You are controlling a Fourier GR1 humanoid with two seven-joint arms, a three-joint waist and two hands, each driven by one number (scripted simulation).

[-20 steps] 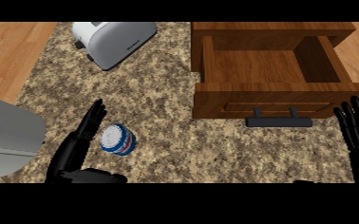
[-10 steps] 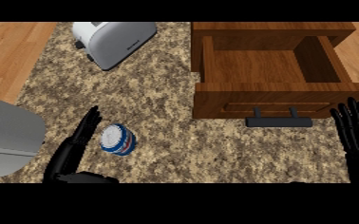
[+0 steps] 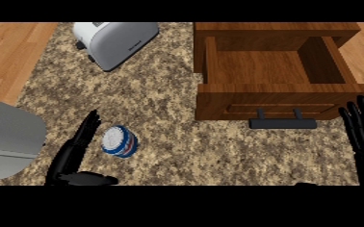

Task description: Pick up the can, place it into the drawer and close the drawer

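Speckled granite counter [image 3: 199, 154]: round can [image 3: 119, 142] beside open, empty left robot hand [image 3: 74, 149].

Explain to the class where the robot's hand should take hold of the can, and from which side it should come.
Probably round the curved side wall of the can, which stands roughly upright on the counter, its round top facing up. The left hand is open right beside it on its left, fingers straight, so closing in from the left suits best. The right hand rests open far off by the drawer.
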